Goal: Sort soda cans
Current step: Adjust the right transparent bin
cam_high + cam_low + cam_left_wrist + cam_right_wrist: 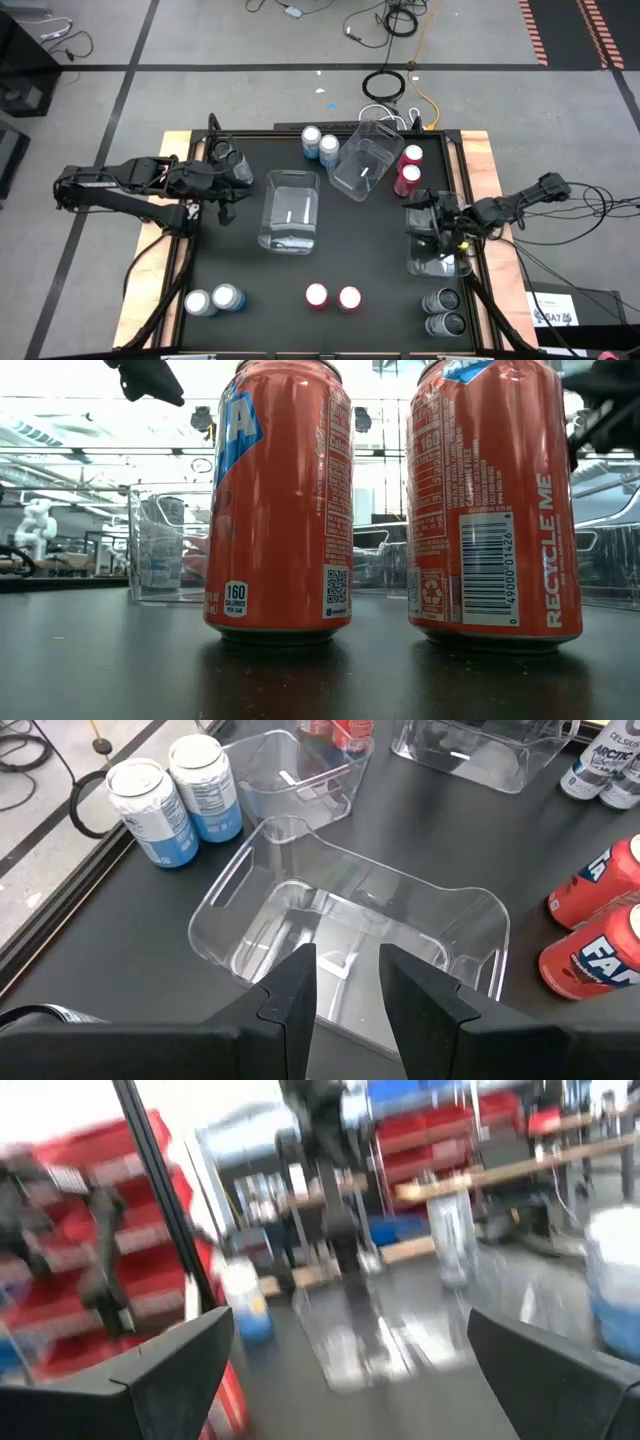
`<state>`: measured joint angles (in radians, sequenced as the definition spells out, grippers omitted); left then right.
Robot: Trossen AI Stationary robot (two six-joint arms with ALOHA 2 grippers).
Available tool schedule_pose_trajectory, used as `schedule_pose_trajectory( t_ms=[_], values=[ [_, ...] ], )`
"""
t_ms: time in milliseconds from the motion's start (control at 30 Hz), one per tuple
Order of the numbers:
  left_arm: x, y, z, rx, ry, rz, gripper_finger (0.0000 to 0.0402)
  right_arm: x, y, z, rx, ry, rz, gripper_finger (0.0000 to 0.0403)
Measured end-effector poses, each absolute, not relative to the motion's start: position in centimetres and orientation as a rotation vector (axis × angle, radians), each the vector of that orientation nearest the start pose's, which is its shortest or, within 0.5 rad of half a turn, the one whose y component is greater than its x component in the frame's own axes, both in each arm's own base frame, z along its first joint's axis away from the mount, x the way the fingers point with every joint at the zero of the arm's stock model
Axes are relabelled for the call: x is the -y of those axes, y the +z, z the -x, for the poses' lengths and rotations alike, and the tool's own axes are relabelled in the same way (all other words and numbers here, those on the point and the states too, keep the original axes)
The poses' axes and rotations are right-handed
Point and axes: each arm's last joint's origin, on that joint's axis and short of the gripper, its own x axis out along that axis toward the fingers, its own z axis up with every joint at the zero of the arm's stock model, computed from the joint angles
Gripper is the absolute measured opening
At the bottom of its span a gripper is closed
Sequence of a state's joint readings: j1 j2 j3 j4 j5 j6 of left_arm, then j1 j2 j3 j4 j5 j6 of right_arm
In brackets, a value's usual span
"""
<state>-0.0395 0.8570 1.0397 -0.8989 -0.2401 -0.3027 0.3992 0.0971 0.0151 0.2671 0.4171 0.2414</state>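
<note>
— Twelve cans on the surface (200, 250)?
— Yes, in pairs: two red cans (332, 297) at the near edge, two blue cans (212, 300) near-left, two grey cans (443, 312) near-right.
— Your claws?
— My left claw (347, 982) hangs narrowly parted beside the left clear bin, empty. My right claw (350, 1355) gapes wide, empty, above the right bin (437, 262).

Black bench (250, 270) with wooden side edges. Three clear plastic bins on it: one upright left of centre (291, 212), one tilted at far centre (362, 160), one at the right edge (437, 240). Cables (385, 85) coil on the grey floor beyond the far edge.
</note>
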Motion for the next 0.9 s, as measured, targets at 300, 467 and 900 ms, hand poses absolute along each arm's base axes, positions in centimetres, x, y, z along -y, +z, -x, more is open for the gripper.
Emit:
schedule_pose_trajectory(
  t_ms=[300, 467, 900],
  values=[
    [-0.1, 34.4, -15.0, -0.674, 0.297, 0.189, 0.0123, -2.0, 24.8, -8.1, 0.303, -0.06, -0.121, 0.0396],
    [-0.1, 34.4, -15.0, -0.677, 0.291, 0.17, 0.0123, -0.6, 29.8, -5.2, 0.066, -0.144, -0.194, 0.0396],
    [-0.1, 34.4, -15.0, -0.677, 0.29, 0.168, 0.0123, -0.2, 35.2, -4.3, 0.104, -0.136, -0.429, 0.0396]
  ],
)
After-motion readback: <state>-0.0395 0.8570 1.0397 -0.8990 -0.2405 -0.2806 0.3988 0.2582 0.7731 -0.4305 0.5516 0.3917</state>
